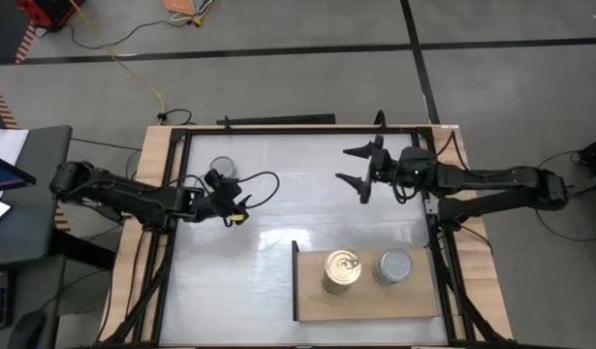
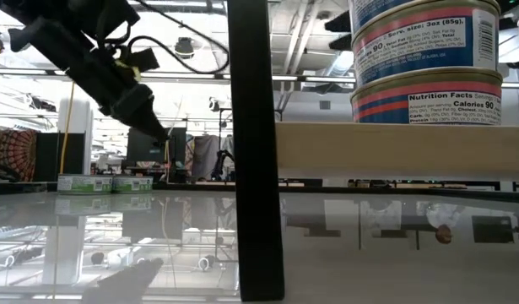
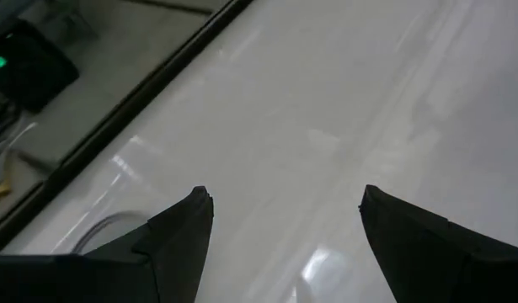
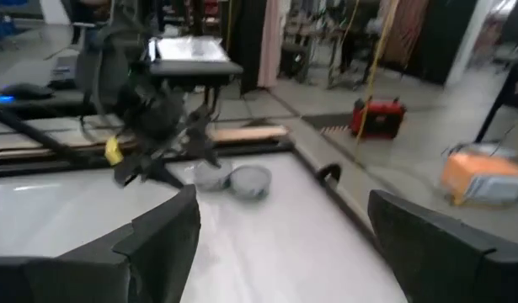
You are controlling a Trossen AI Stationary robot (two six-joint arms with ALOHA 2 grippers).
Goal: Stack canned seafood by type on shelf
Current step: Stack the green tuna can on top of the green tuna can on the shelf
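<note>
At the worktop's (image 1: 278,208) far left corner, two loose cans (image 1: 223,169) lie just beyond the nearer left claw (image 1: 230,202), its fingers apart and empty.

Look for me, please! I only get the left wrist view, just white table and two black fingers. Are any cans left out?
Observer: Yes, two loose cans sit by the far left corner of the table, close to your left gripper.
Operator: Where are the others?
Observer: On the shelf at the near right, in a gold-lid stack and a silver-lid stack.
Operator: Is the other arm busy?
Observer: No, the right gripper hovers open over the far middle, holding nothing.
</note>
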